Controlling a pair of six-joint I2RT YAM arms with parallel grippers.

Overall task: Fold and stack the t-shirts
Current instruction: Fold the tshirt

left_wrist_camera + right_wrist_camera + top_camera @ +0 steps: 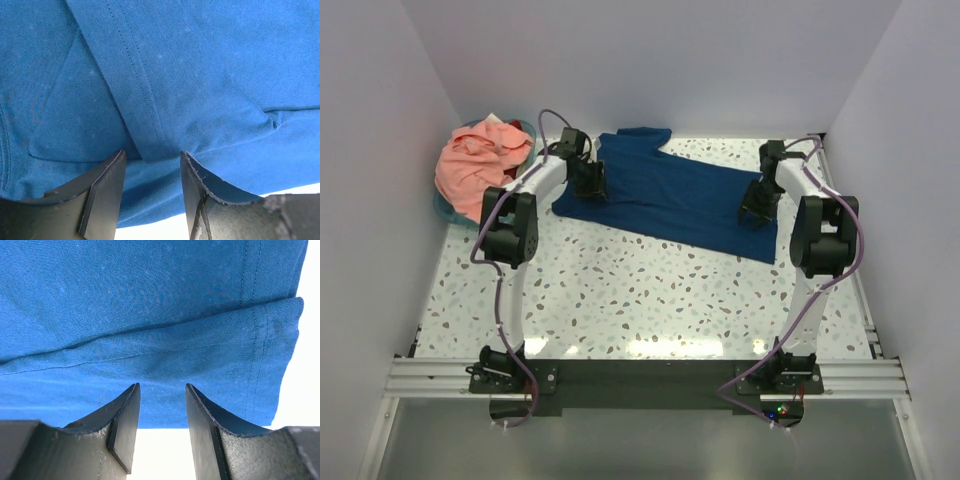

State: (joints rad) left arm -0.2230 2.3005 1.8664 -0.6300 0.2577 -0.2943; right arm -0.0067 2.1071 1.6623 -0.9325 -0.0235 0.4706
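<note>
blue t-shirt [670, 200] spread under both pairs of parted jaws.

Pretty bare setup: a white table [650, 290] with grey-brown terrazzo speckles, boxed in by plain pale walls, a back wall [650, 60], a left wall [370, 200] and a right wall [920, 200] (they read slightly lavender on camera). Light is soft and even, with a few glare patches [650, 345] near the front. An aluminium rail [430, 378] runs along the near edge.
</note>
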